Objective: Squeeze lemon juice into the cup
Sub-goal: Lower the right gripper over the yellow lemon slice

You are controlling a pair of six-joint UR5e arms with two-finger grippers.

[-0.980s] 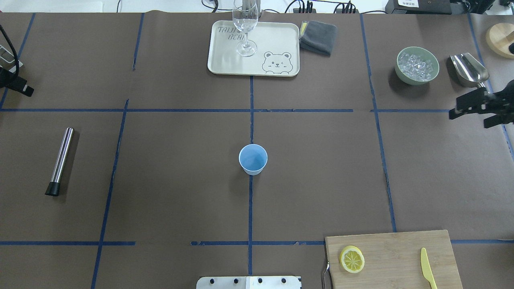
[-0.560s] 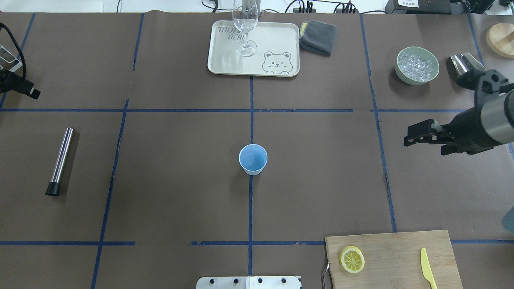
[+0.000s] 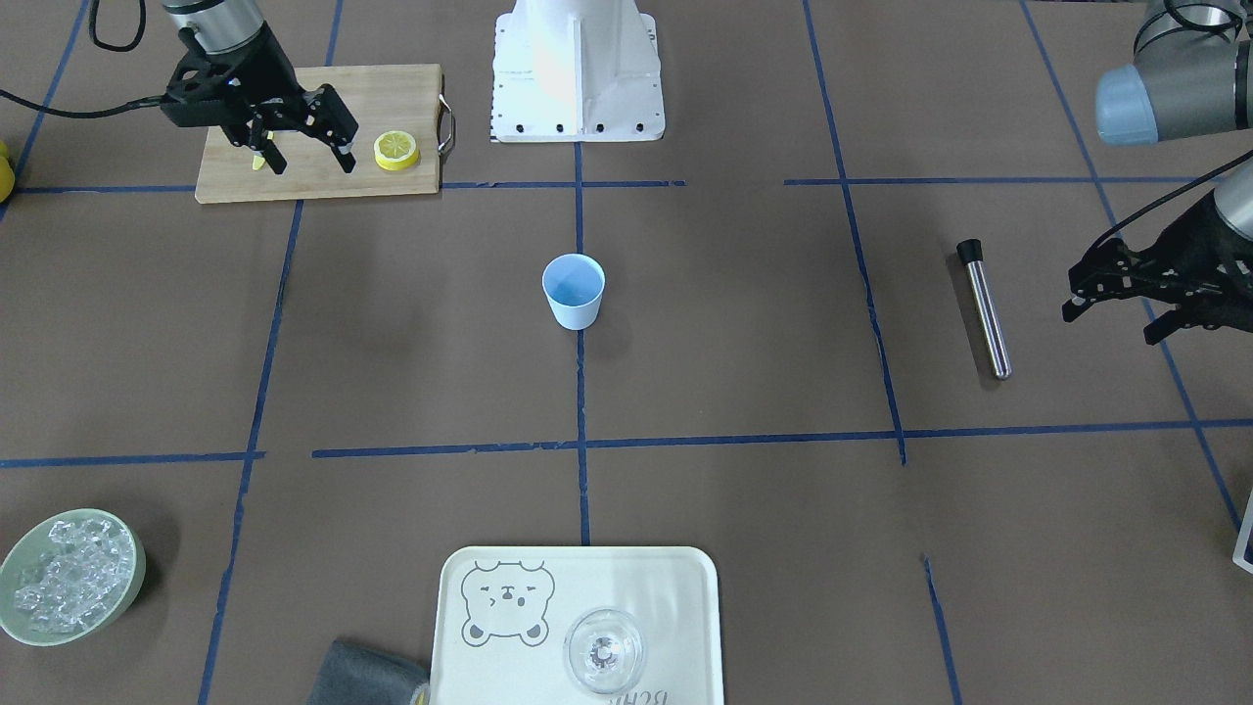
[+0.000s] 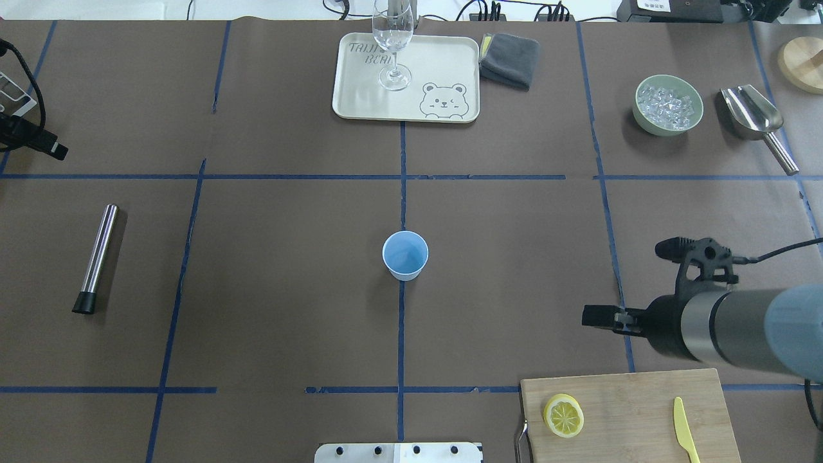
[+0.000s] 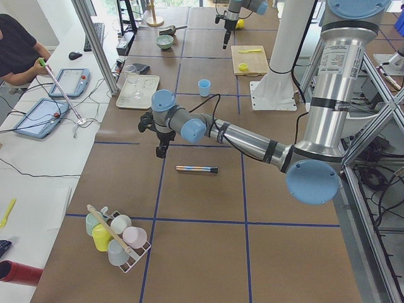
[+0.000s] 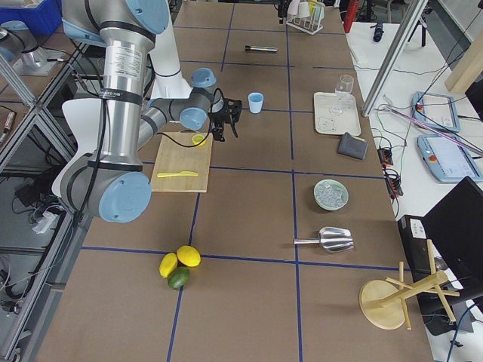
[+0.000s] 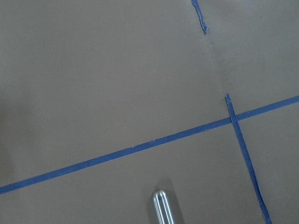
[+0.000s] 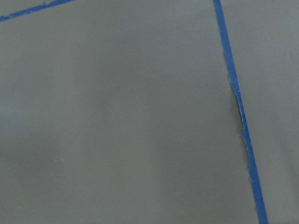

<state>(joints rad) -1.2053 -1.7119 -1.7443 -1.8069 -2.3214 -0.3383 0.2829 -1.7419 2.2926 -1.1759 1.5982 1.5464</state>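
The lemon (image 4: 564, 415) is a thick yellow cut piece lying flat on the left end of a wooden cutting board (image 4: 643, 392); it also shows in the front view (image 3: 396, 149). The light-blue cup (image 4: 405, 254) stands upright at the table's middle, seen too from the front (image 3: 574, 289). My right gripper (image 3: 310, 157) is open and empty. It hovers in the air near the board's far edge (image 4: 601, 317), beside the lemon and not touching it. My left gripper (image 3: 1114, 318) is open and empty, at the table's left edge, far from both.
A yellow knife (image 4: 685, 427) lies on the board's right part. A steel rod (image 4: 96, 257) lies at the left. At the back are a tray (image 4: 450, 64) with a clear glass (image 4: 392, 45), a grey cloth (image 4: 510, 59), a bowl of ice (image 4: 667, 105) and a metal scoop (image 4: 752, 116).
My right arm has swung from the far right, by the scoop, toward the near side and now hangs by the cutting board. The left gripper has barely shifted.
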